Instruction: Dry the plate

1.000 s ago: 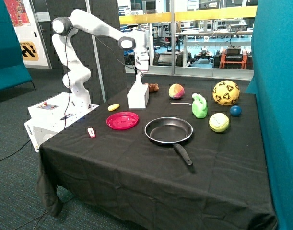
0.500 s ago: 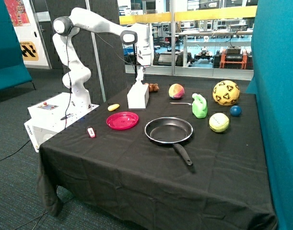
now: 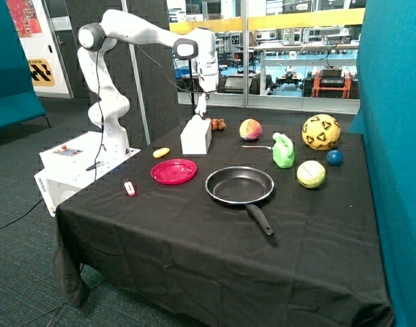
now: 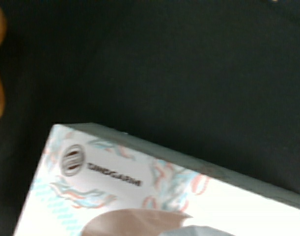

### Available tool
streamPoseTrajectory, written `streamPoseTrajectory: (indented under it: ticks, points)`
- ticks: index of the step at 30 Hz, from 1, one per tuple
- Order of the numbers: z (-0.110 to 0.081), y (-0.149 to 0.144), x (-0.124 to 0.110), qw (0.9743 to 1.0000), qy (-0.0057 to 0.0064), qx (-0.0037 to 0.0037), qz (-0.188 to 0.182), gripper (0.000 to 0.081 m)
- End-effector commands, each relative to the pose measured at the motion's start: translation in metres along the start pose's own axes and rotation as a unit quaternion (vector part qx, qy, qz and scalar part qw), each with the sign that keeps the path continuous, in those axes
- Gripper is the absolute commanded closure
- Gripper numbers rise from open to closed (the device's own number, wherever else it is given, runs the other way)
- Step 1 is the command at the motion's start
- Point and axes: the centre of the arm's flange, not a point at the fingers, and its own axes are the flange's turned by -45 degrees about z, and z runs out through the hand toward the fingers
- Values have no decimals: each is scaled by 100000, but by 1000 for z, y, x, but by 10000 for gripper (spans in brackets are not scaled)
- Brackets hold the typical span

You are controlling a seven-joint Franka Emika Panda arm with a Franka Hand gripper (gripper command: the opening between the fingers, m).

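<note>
The red-pink plate (image 3: 173,171) lies flat on the black tablecloth, between a white tissue box (image 3: 196,136) and the near table edge. My gripper (image 3: 203,97) hangs above the box, shut on a white tissue (image 3: 200,109) that stretches from the box top up to it. The gripper is well behind and above the plate. The wrist view shows the printed top of the tissue box (image 4: 140,196) and black cloth; the plate does not show there.
A black frying pan (image 3: 239,185) sits beside the plate, handle toward the near edge. Behind it are a green toy (image 3: 283,150), several balls (image 3: 321,131) and a brown toy (image 3: 218,124). A yellow object (image 3: 161,152) and a small red item (image 3: 129,188) lie near the plate.
My gripper has risen from the top of the tissue box, drawing the tissue upward. The plate and other objects have not moved.
</note>
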Motion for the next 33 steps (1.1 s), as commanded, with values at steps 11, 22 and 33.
streamPoseTrajectory:
  ticks: [11,22,33]
  points:
    - [1,80,-23,99685,-82,-68,7930,808]
    - [13,127,-55,99223,-79,-71,12440,808]
    - [25,174,-93,98512,-75,-75,17188,808]
